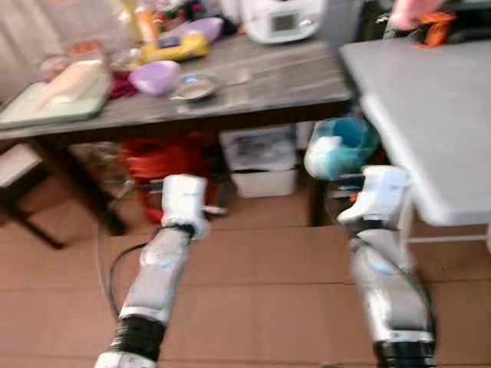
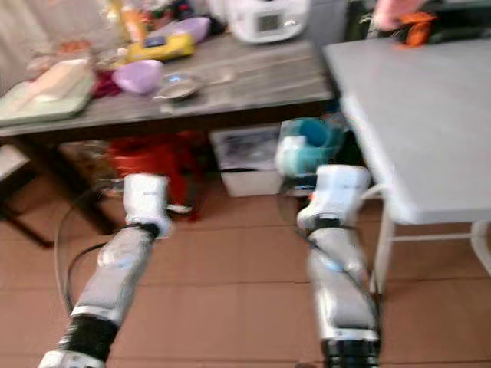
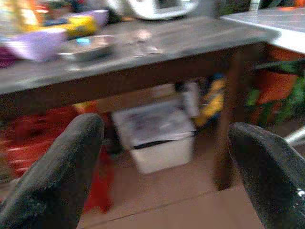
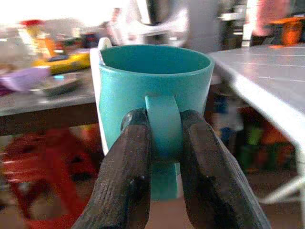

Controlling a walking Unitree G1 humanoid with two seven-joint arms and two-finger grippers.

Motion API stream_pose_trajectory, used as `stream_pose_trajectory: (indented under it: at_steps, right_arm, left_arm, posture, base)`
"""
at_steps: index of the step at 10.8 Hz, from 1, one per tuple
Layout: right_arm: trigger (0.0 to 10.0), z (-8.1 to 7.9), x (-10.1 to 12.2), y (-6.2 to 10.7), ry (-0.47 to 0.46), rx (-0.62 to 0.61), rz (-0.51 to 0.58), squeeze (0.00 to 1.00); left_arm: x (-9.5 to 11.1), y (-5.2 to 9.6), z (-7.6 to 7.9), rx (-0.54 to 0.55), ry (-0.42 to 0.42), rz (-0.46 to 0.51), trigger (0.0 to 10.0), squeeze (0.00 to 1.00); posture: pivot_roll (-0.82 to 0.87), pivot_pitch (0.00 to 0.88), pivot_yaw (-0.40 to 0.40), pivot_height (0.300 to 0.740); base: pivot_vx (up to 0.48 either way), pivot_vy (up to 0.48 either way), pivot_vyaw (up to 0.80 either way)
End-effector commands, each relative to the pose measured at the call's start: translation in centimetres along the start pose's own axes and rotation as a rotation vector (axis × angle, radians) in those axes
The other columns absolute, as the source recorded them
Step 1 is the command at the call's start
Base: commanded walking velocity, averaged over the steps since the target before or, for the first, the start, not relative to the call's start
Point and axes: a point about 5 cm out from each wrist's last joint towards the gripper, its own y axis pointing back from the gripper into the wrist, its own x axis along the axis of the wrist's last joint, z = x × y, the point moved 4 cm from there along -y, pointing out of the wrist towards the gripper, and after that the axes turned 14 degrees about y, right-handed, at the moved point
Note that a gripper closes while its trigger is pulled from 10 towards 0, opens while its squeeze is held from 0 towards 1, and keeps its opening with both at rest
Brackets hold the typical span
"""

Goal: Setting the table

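My right gripper (image 4: 162, 143) is shut on the handle of a teal mug (image 4: 152, 90), held upright in the air beside the near corner of a white table (image 1: 430, 107). The same mug (image 1: 341, 147) hangs just beyond my right wrist, in front of the dark wooden table (image 1: 253, 84). My left gripper (image 3: 167, 157) stands open and empty, its two black fingers (image 3: 57, 176) spread wide, facing the space under the dark table. A purple bowl (image 1: 155, 77) and a small metal dish (image 1: 196, 88) rest on the dark table. The views are blurred.
A white appliance (image 1: 280, 19), a yellow object (image 1: 173, 47) and a green tray (image 1: 54, 100) crowd the dark table. Beneath it are a white bin (image 1: 261, 161) and red items (image 1: 165, 165). An orange thing (image 1: 433, 31) lies at the white table's far side. Brown tiled floor (image 1: 261, 291) spreads below.
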Motion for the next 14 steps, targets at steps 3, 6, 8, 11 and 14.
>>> stream_pose_trajectory:
  at_steps: [3, 6, 8, 11, 14]
  right_arm:
    - [10.0, 1.1, 0.6, 0.1, 0.028, -0.024, 0.033, 0.00]
    - [10.0, 1.9, 0.2, 0.5, 0.048, -0.044, 0.030, 0.00]
    - [10.0, 2.4, 0.0, 1.0, 0.060, -0.055, 0.024, 0.00]
    - [10.0, 5.1, -2.3, 5.1, 0.121, -0.115, -0.064, 0.00]
    - [10.0, 5.1, -2.8, 6.7, 0.136, -0.111, -0.093, 0.00]
  left_arm:
    - [-0.2, -0.2, 0.9, -0.023, -0.015, -0.003, 10.0, 0.00]
    - [-0.1, -0.2, 0.1, 0.031, -0.019, 0.008, 10.0, 0.00]
    - [-0.2, 0.1, -0.7, 0.058, -0.021, 0.005, 10.0, 0.00]
    - [-0.7, 3.7, -4.6, 0.160, -0.074, -0.007, 10.0, 0.00]
    - [-2.1, 6.2, -5.6, 0.188, -0.109, -0.052, 10.0, 0.00]
  posture:
    - [-0.12, 0.075, 0.144, 0.740]
    - [-0.12, 0.071, 0.139, 0.740]
    - [-0.12, 0.071, 0.137, 0.740]
    - [-0.12, 0.071, 0.140, 0.740]
    - [-0.12, 0.071, 0.140, 0.740]
  base:
    - [0.000, 0.480, 0.00]
    - [0.000, 0.480, 0.00]
    - [0.000, 0.480, 0.00]
    - [0.000, 0.160, 0.00]
    - [0.000, 0.000, 0.00]
